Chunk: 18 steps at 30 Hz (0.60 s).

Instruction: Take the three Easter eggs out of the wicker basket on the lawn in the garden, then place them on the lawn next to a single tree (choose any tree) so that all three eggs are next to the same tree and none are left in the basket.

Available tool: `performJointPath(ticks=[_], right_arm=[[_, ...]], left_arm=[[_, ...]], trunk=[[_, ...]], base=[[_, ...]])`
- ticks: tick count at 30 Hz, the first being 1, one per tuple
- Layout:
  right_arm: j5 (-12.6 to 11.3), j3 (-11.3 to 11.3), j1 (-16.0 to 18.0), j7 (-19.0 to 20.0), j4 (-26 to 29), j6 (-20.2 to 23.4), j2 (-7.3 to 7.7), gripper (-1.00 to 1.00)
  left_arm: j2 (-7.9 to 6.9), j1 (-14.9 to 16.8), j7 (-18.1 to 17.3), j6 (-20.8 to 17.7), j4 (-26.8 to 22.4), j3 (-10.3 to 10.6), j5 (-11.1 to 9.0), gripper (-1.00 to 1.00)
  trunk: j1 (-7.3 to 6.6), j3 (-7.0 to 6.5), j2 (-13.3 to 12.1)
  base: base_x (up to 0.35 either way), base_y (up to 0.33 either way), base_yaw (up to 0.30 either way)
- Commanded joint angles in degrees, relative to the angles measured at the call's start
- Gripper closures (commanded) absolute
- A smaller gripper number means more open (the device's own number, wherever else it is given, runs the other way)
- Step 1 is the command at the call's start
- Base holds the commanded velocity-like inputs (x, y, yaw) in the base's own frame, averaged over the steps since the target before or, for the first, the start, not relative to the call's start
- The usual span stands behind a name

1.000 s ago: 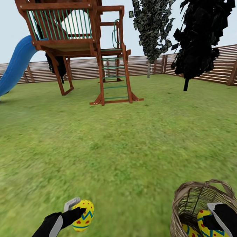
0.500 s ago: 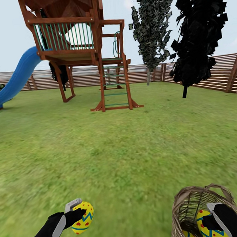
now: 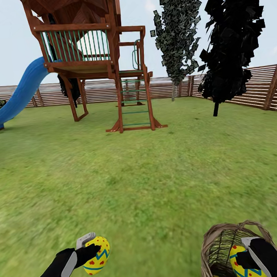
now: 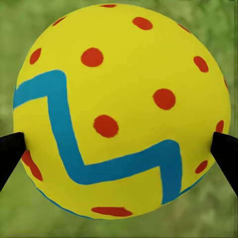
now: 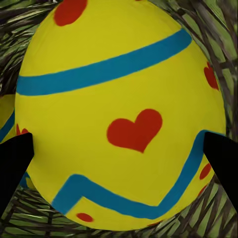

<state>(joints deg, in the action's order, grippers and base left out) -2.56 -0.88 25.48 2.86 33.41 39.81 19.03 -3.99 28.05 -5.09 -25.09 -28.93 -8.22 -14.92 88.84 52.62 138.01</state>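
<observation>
Meanwhile each end effector (image 3: 93, 252) (image 3: 244, 258) grips an unlettered egg (image 3: 97, 260) (image 3: 240, 262).

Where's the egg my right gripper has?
Low at the head view's right, the right gripper holds that egg inside the wicker basket, above the lawn.

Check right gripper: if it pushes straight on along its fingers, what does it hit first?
Likely the wicker basket. The right gripper is already shut on an Easter egg, with woven wall close behind it and part of another egg beside. Depth is unclear.
</observation>
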Motion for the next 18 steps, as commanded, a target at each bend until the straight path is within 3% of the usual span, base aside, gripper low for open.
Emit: performJointPath(ticks=[1, 18], right_arm=[[-0.3, -0.1, 0.0, 0.0, 0.1, 0.3, 0.04, 1.00], [-0.3, 0.2, 0.0, -0.1, 0.1, 0.4, -0.68, 1.00]], left_arm=[[0.03, 0.0, -0.3, -0.4, -0.1, -0.3, -0.1, 1.00], [0.12, 0.1, -0.4, -0.4, 0.0, -0.3, -0.1, 1.00]], trunk=[[-0.24, -0.12, -0.4], [-3.97, -3.18, -7.2]], base=[[0.000, 0.000, 0.000], [0.000, 0.000, 0.000]])
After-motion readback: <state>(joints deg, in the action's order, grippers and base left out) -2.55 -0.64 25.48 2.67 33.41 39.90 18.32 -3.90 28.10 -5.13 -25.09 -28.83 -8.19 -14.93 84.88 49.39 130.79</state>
